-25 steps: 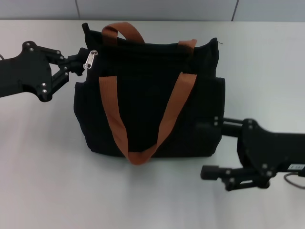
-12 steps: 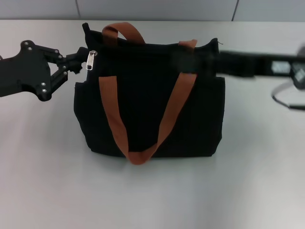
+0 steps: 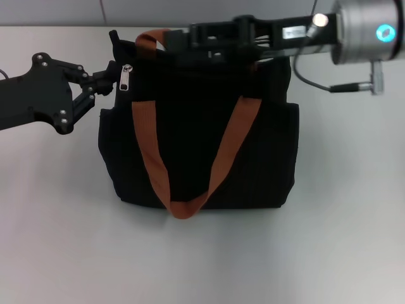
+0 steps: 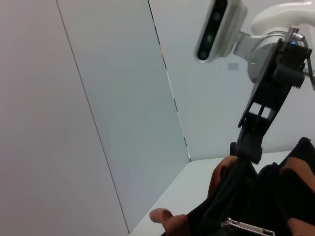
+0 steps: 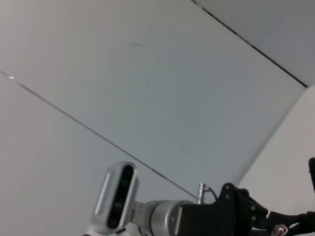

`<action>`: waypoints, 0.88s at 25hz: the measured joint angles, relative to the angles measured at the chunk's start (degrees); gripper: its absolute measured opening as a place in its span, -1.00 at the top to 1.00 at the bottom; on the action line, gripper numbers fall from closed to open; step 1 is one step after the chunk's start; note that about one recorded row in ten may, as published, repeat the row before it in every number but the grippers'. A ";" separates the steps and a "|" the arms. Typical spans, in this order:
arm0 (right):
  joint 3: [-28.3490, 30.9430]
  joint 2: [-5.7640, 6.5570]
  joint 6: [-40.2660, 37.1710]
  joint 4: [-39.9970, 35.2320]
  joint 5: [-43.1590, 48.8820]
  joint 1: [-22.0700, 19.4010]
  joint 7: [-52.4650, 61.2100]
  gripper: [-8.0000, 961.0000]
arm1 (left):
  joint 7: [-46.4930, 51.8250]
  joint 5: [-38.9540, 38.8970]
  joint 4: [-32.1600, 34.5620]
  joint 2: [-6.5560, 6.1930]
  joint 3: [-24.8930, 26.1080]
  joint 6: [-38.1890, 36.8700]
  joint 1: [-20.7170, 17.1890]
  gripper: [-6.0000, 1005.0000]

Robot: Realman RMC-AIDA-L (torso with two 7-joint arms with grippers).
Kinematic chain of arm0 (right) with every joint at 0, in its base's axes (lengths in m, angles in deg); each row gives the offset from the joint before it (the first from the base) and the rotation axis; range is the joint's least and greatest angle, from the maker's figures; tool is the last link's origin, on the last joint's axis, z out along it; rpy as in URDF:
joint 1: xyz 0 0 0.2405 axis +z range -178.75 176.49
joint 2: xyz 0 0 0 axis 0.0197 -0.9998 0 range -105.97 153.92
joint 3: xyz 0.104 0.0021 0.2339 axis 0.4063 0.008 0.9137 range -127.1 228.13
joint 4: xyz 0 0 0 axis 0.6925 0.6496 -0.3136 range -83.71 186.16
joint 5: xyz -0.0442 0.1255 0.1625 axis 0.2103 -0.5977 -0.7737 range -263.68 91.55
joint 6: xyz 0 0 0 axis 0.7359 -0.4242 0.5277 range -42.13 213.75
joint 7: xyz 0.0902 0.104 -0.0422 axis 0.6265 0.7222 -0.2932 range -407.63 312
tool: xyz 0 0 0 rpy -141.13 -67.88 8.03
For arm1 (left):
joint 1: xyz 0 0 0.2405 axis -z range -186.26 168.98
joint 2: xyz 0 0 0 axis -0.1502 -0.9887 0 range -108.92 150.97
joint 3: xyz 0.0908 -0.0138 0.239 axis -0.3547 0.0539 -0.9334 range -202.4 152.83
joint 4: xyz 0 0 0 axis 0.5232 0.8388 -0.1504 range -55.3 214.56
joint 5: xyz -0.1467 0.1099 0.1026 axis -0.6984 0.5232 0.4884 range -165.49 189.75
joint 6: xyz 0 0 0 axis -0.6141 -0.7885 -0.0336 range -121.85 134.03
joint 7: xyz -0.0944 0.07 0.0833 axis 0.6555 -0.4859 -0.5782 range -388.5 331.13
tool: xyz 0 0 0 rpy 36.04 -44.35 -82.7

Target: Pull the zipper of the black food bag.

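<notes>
The black food bag (image 3: pixel 196 139) stands upright in the middle of the white table, with an orange-brown strap handle (image 3: pixel 152 158) hanging down its front. The silver zipper pull (image 3: pixel 126 77) hangs at the bag's top left corner. It also shows in the left wrist view (image 4: pixel 248 227). My left gripper (image 3: pixel 106 82) is shut on the bag's fabric just left of the pull. My right gripper (image 3: pixel 176 42) reaches in from the right over the bag's top edge, near the back handle (image 3: pixel 161 37) and some way right of the pull. The right arm (image 4: pixel 256 123) shows above the bag in the left wrist view.
The white table (image 3: pixel 63 221) stretches in front of the bag and to both sides. A grey panelled wall (image 3: pixel 209 11) runs behind the table. The right arm's silver wrist (image 3: pixel 367 31) and its cable (image 3: pixel 316 85) hang over the bag's top right corner.
My right arm has swung up from the table at the bag's front right and now reaches leftward across the bag's top. The left gripper has kept its hold at the corner.
</notes>
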 joint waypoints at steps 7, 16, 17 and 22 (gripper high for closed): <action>-4.50 -0.14 3.58 -0.01 0.19 3.23 4.66 -0.64 | -0.03 0.00 0.01 0.19 0.00 0.08 -0.01 0.92; -8.58 -0.95 9.22 0.52 0.77 5.42 7.40 -0.55 | -0.22 -0.03 0.59 0.24 0.09 0.29 -0.08 0.93; -9.03 -1.05 9.85 0.58 0.77 5.62 7.68 -0.51 | -0.24 -0.04 0.61 0.28 0.09 0.29 -0.08 0.93; -11.17 -1.60 12.19 0.79 0.77 6.43 9.29 -0.31 | -0.25 -0.09 0.62 0.34 0.10 0.29 -0.15 0.93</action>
